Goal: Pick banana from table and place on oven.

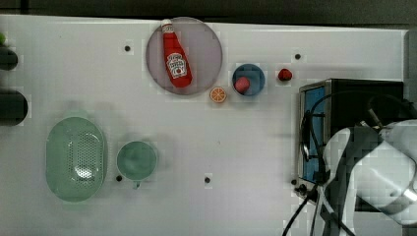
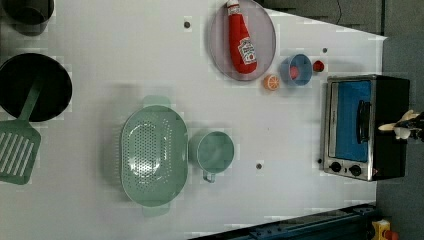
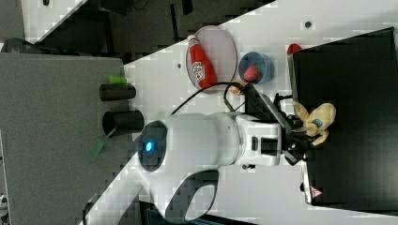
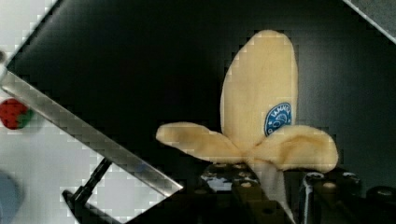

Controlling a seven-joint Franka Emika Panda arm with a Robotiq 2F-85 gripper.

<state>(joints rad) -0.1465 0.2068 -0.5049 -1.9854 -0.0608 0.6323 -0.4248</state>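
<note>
The pale-yellow banana (image 4: 257,93) hangs just over the oven's black top (image 4: 140,56), its peel strips splayed out and a blue sticker showing. My gripper (image 4: 271,196) is shut on its whitish lower end. The right view has the banana (image 3: 314,119) at the tip of my gripper (image 3: 302,133), over the oven (image 3: 356,70) near its front edge. In the left view the banana (image 2: 400,127) shows over the oven's right part at the left view's right edge. My white arm covers part of the oven (image 1: 364,93) in the top view. The white table (image 1: 221,147) lies below.
A ketchup bottle (image 1: 176,59) lies on a grey plate (image 1: 206,44). Near it are an orange slice (image 1: 218,94), a blue bowl (image 1: 255,73) and a strawberry (image 1: 284,74). A green colander (image 1: 76,160) and green cup (image 1: 136,160) sit at the top view's left.
</note>
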